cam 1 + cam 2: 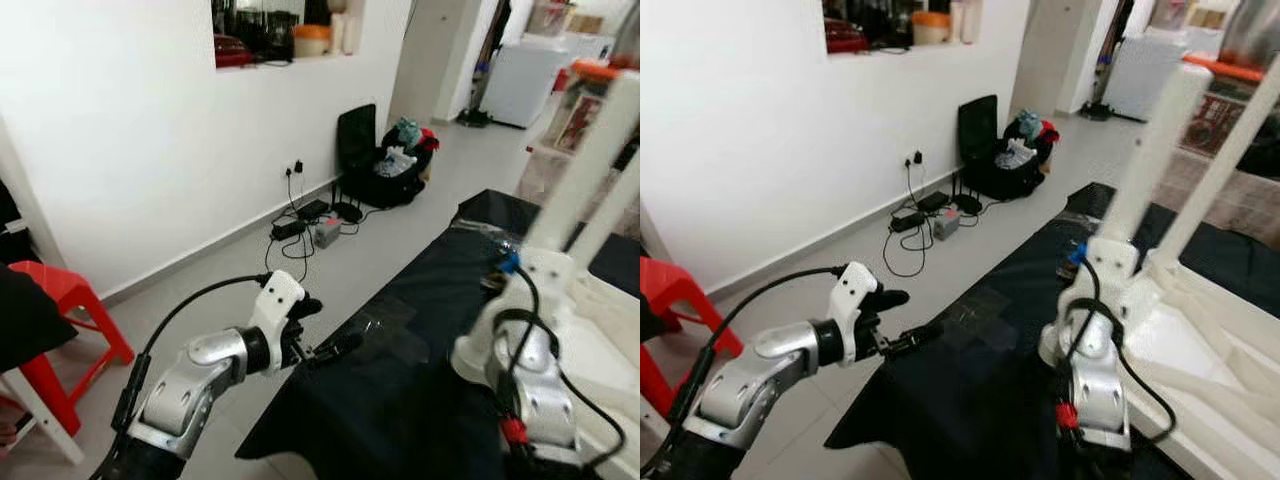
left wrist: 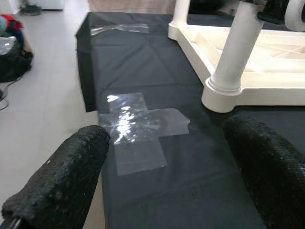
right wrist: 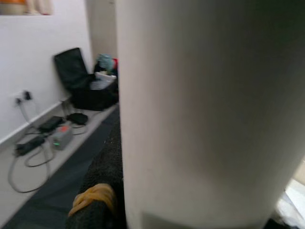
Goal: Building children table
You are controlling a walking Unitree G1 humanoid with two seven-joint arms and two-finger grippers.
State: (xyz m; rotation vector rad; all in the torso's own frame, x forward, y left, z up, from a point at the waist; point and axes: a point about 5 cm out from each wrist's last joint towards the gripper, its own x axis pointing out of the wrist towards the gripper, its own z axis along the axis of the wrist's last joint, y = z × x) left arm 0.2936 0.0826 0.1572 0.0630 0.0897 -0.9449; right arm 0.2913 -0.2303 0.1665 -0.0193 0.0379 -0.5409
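A white plastic children's table (image 1: pixel 1200 345) lies upside down on a black cloth (image 1: pixel 400 400), its legs pointing up. My right gripper (image 1: pixel 541 272) is partway up the nearest table leg (image 1: pixel 585 165) and shut on it. In the right wrist view that leg (image 3: pixel 205 109) is pressed against a black finger (image 3: pixel 102 183). My left gripper (image 1: pixel 335 348) hovers open over the cloth's left edge with nothing between its fingers (image 2: pixel 62 176). It faces the cloth and the same table leg (image 2: pixel 233 57).
Clear tape (image 2: pixel 140 126) shines on the cloth. A red stool (image 1: pixel 60 300) stands at the left by the white wall. Cables and a power strip (image 1: pixel 305 230) lie on the floor near a black bag (image 1: pixel 385 165). A white appliance (image 1: pixel 525 80) stands farther back.
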